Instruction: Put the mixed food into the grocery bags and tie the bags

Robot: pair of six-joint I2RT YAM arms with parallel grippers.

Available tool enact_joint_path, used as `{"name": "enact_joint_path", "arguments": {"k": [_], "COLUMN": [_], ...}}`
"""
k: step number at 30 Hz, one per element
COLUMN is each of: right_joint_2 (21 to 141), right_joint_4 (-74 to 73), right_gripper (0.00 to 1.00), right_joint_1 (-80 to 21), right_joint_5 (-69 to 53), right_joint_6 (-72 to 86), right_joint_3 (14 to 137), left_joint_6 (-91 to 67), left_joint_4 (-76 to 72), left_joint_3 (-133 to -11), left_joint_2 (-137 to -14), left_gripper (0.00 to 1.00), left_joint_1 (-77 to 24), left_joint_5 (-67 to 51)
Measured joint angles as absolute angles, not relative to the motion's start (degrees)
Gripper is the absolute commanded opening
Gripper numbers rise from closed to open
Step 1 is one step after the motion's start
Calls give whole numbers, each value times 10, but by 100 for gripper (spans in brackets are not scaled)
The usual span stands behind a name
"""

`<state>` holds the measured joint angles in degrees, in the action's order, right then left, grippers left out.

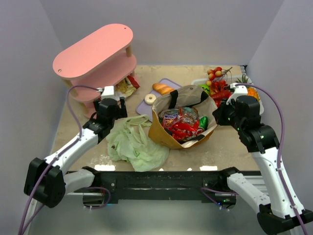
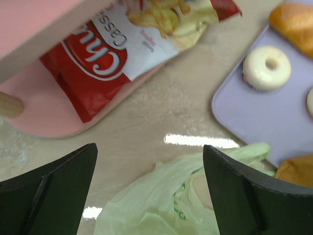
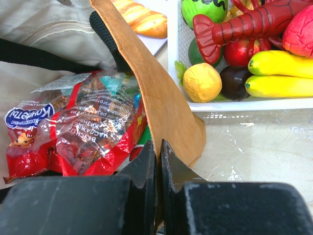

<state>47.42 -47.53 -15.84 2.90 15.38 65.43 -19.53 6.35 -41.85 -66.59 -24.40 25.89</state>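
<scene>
A brown paper grocery bag (image 1: 164, 133) stands open mid-table, holding red snack packets (image 1: 180, 122). My right gripper (image 3: 159, 147) is shut on the bag's right rim (image 3: 164, 98), beside the packets (image 3: 83, 127). A crumpled pale-green plastic bag (image 1: 134, 142) lies left of the paper bag. My left gripper (image 2: 149, 152) hangs open over its far edge (image 2: 161, 205), with nothing between the fingers. A red-and-white chips bag (image 2: 122, 54) lies on the pink shelf's bottom level. A bread loaf (image 1: 163, 88) and a pale ring-shaped piece (image 2: 267, 67) rest on a purple tray (image 2: 264, 117).
The pink three-level shelf (image 1: 95, 51) stands at the back left. A white basket (image 3: 244, 105) of toy fruit and a red lobster (image 3: 254, 22) sits at the back right, close to my right gripper. Walls enclose the table on three sides.
</scene>
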Motion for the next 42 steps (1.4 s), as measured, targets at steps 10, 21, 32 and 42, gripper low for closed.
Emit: {"name": "enact_joint_path", "arguments": {"k": [10,21,32,42], "right_joint_2": [470,468,467,467], "right_joint_4": [-474,-475,-475,-475], "right_gripper": [0,0,0,0], "right_joint_1": [-158,-158,-158,-158], "right_joint_5": [29,29,29,29], "right_joint_6": [154,154,154,154], "right_joint_3": [651,651,651,650], "left_joint_6": [-275,-310,-326,-345], "left_joint_4": [-127,-278,-359,-361], "left_joint_3": [-291,-225,-210,-211], "left_joint_2": [-603,-646,-732,-767], "left_gripper": [92,87,86,84], "left_joint_1": [-118,-43,-24,-19], "left_joint_5": [179,81,36,36]}}
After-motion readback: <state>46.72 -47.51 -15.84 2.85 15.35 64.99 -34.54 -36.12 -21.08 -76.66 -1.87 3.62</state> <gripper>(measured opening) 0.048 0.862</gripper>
